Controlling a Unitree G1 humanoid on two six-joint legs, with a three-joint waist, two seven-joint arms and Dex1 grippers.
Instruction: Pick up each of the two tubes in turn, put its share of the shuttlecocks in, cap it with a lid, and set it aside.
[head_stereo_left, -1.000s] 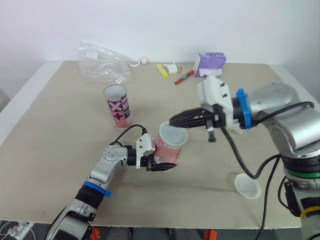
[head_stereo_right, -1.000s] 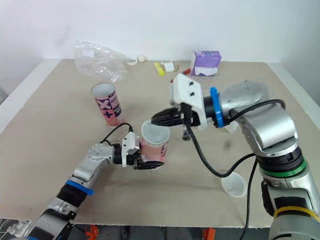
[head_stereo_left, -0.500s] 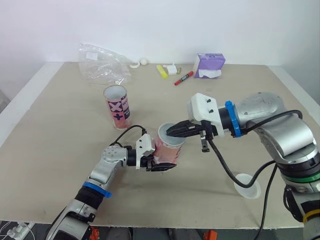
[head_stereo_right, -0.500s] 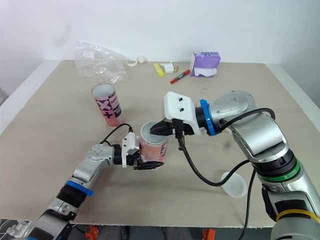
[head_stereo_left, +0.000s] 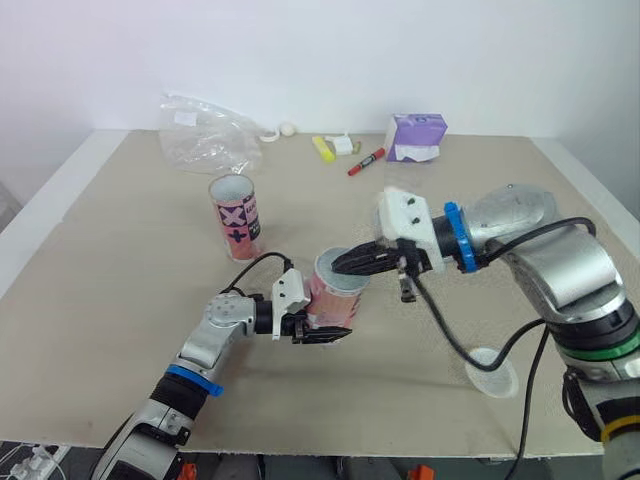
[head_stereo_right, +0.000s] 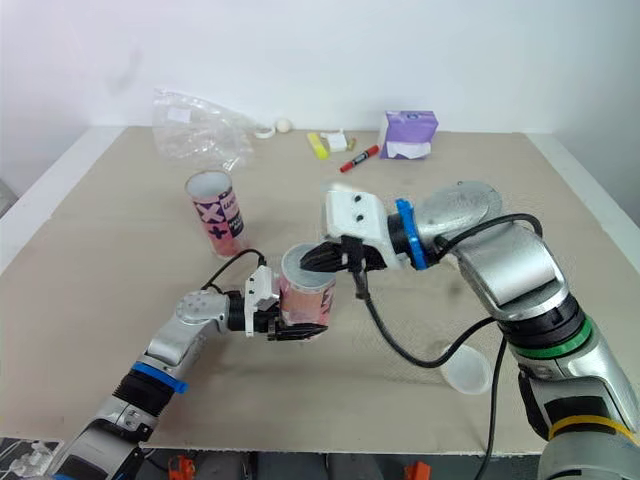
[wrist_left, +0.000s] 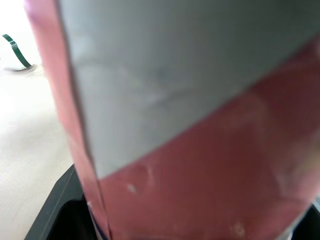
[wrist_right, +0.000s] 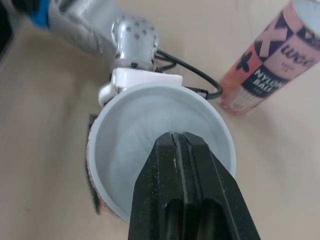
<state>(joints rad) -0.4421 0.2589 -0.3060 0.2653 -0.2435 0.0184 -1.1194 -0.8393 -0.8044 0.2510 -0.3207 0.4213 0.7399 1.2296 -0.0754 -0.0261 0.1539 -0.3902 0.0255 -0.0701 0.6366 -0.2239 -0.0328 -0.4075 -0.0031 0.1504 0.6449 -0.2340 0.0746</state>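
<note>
Two tubes here. One tube is pink, held a bit tilted near the middle of the bench, with the left gripper wrapped around its lower half. The black fingers sit on either side of it and clamp it snug, and in the left wrist view the pink and grey wall sits right up against them.

A white lid sits on that tube's mouth, looking slightly wider than the tube itself. The right gripper reaches in from the right at about the height of the mouth. Its fingers are pressed together with barely a slit between them, right over the middle of the lid. Looks like they're pressing the lid down from above, though the contact itself is hidden under the fingers.

The second tube stands upright and uncapped further back and to the left, well apart from the first one. Another lid lies flat on the bench near the front right, below the right arm.

Along the far edge there's a crumpled clear bag, a purple box and a red marker.
</note>
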